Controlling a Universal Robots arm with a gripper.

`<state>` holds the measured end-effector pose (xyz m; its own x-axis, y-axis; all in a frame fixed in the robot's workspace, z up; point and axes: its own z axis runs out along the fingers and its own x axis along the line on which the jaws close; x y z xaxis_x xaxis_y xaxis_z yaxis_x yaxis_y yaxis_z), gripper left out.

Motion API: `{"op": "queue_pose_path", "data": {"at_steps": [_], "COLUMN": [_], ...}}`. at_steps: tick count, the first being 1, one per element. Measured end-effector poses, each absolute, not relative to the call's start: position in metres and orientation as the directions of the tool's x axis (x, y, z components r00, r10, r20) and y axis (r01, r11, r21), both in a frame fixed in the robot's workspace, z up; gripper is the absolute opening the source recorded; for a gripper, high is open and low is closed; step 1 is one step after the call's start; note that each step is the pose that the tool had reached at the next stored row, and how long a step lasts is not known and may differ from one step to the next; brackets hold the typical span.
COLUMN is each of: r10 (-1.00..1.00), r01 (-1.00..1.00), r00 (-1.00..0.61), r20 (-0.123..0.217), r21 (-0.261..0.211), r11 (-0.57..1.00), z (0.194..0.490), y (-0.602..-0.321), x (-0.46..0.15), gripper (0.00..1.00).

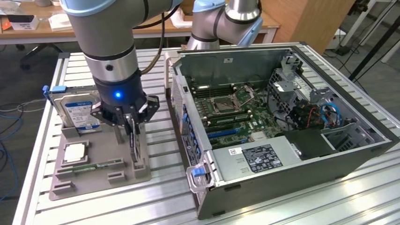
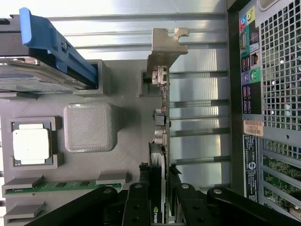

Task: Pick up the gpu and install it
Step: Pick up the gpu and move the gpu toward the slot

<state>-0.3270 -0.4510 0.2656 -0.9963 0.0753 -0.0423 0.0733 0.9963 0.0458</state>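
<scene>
My fingers [image 2: 137, 205] are pinching the gpu [image 2: 160, 123], one on each flat side of the thin dark card (it sits right in the middle of my gripper [image 1: 131, 127]). The card stands on its thin edge in the grey holder [image 1: 93, 180], straight below my fingers. Its silver end plate [image 2: 162, 49] pokes out past them. Beside my fingers, on the exterior view's left, stands the hard drive [image 1: 76, 111]. A square chip [image 1: 74, 151] lies flat and a green memory stick [image 1: 95, 166] stands on its long edge close by. The open computer case [image 1: 300, 154] sits on my fingers' other side.
</scene>
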Motion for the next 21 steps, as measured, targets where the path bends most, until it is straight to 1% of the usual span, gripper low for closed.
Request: {"op": "queue_pose_path", "data": {"at_steps": [10, 21], "r10": [0.075, 0.075], "r01": [0.073, 0.074], "r00": [-0.996, -0.996], "r20": [-0.042, -0.040], "r21": [0.046, 0.046], "r11": [0.996, 0.996], "z": [0.269, 0.286], "y": [-0.451, -0.451], "x": [-0.327, -0.327], "gripper": [0.26, 0.26]}}
